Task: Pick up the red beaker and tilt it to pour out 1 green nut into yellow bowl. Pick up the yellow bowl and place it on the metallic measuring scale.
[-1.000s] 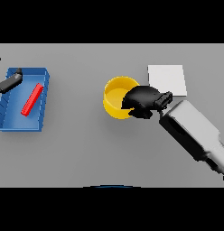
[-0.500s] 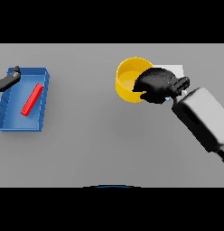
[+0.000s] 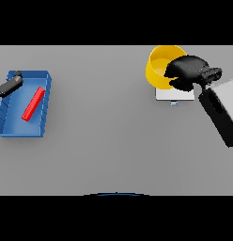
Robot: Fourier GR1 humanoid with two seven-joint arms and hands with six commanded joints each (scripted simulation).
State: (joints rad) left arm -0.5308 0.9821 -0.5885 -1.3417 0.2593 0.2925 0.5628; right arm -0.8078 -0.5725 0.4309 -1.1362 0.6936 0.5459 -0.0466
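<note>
The worktop [image 3: 113, 141] is flat and plain grey, and it fills the whole scene from side to side. No wall or room shows around it. On the far right, the right hand [image 3: 186, 71] is dark, and its fingers are curled tight round the near right edge of the yellow bowl [image 3: 159, 66]. The bowl looks tipped a little, with its open side facing up. I cannot see anything inside it. Under the bowl and the hand lies the metallic measuring scale [image 3: 172, 94], a pale flat square, and the bowl covers its far part. I cannot tell if the bowl touches the scale or hangs just above it. The white and grey arm runs from the hand down to the near right. On the far left sits a blue tray [image 3: 8, 124]. A red beaker [image 3: 34, 103] lies slanted inside it. The left hand [image 3: 9, 86] is dark too, and it shows at the left edge, over the far left corner of the tray. I cannot tell how its fingers are set.
</note>
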